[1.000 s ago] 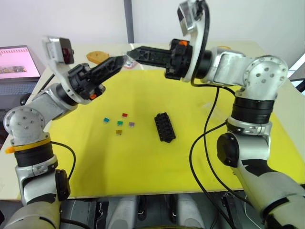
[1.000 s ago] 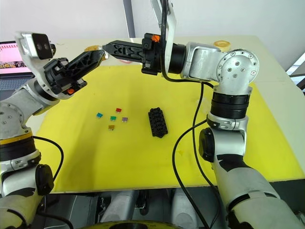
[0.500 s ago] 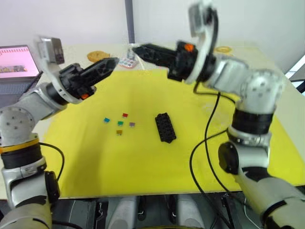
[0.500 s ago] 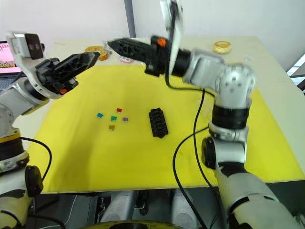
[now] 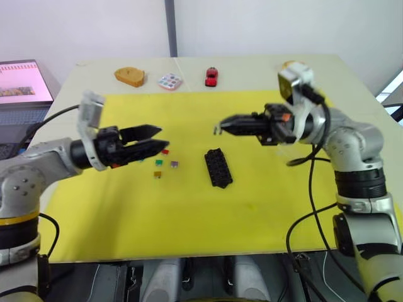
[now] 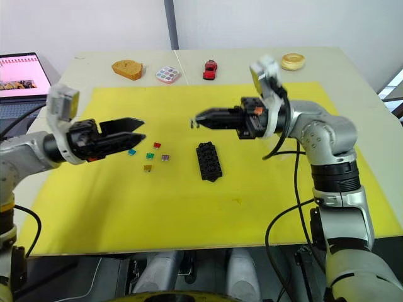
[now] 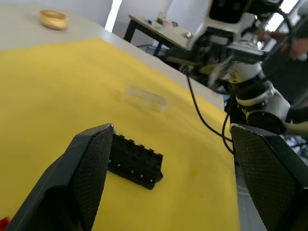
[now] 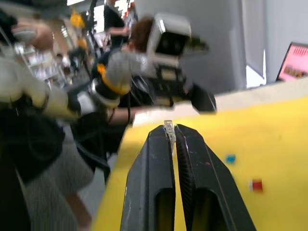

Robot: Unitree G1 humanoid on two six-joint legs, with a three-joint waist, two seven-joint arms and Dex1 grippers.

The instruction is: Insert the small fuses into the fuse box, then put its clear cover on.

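The black fuse box (image 5: 218, 168) lies on the yellow mat (image 5: 189, 220). Left of it sit loose small fuses: red (image 6: 157, 145), green (image 6: 150, 156), purple (image 6: 165, 158), amber (image 6: 147, 168) and teal (image 6: 131, 151). My left gripper (image 5: 162, 138) hovers open just above and left of them, nothing between its fingers. My right gripper (image 5: 219, 129) hangs above the box's far end, shut on a tiny pale, see-through fuse (image 8: 168, 130) pinched at its tips. The clear cover (image 7: 146, 97) lies flat on the mat beyond the box in the left wrist view.
Along the table's far edge stand a brown bread-like piece (image 5: 129, 76), a small round palette (image 5: 170, 81), a red toy car (image 5: 211, 76) and a tan ring (image 6: 293, 61). A laptop (image 5: 22, 82) sits at the far left. People stand beyond the table.
Both arms have come down from the far middle of the table, where their tips met. The left gripper has opened and drawn back over the loose fuses; the right now hangs over the box.
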